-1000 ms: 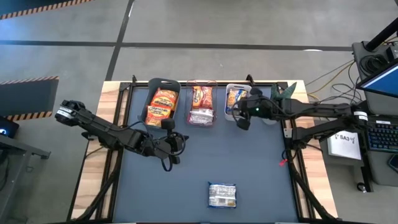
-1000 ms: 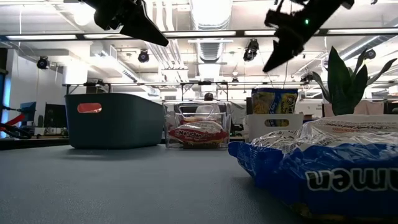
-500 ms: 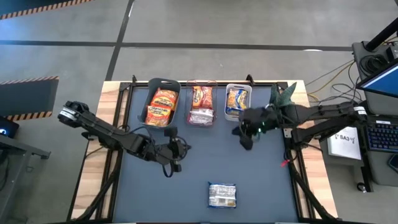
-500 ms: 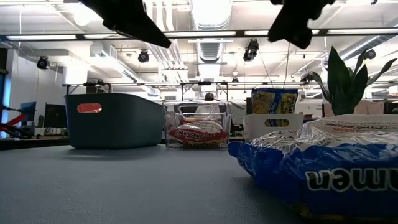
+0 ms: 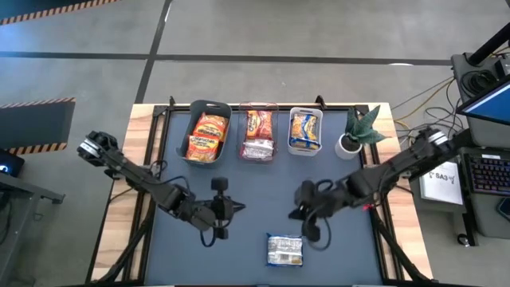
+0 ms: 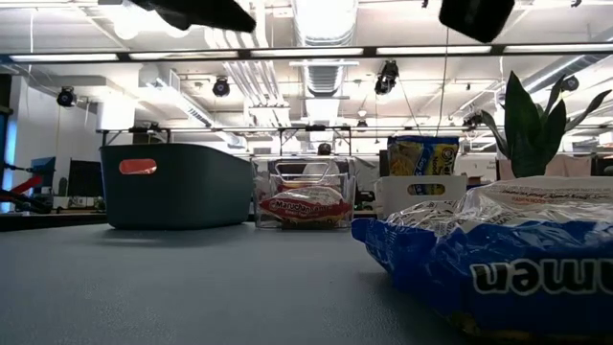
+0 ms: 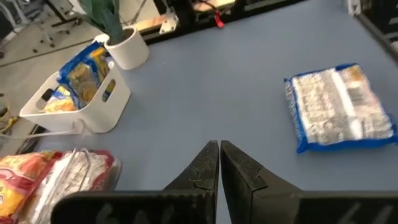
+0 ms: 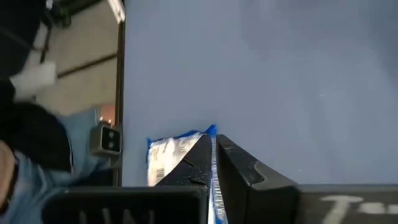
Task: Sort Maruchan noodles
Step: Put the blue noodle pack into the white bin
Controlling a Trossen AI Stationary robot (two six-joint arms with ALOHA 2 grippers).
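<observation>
One blue-and-white noodle packet (image 5: 285,249) lies flat on the blue mat near the table's near edge and fills the low view's foreground (image 6: 498,259). Orange packets sit in the teal bin (image 5: 207,131), red-and-white ones in the clear bin (image 5: 259,131), and yellow-and-blue ones in the white bin (image 5: 305,130). My right gripper (image 5: 307,223) hovers shut just beyond the packet's far right corner (image 8: 177,155). My left gripper (image 5: 225,211) hangs shut over the bare mat, left of the packet (image 7: 339,115).
A potted plant (image 5: 355,135) stands right of the white bin at the far right. The three bins line the far edge. Open mat lies between the bins and the packet. Wooden strips (image 5: 135,199) border the mat on the left and right.
My right gripper has swung away from the white bin toward the near edge and now hovers close to the blue packet. My left gripper has drifted toward the near edge. The packet has stayed where it was.
</observation>
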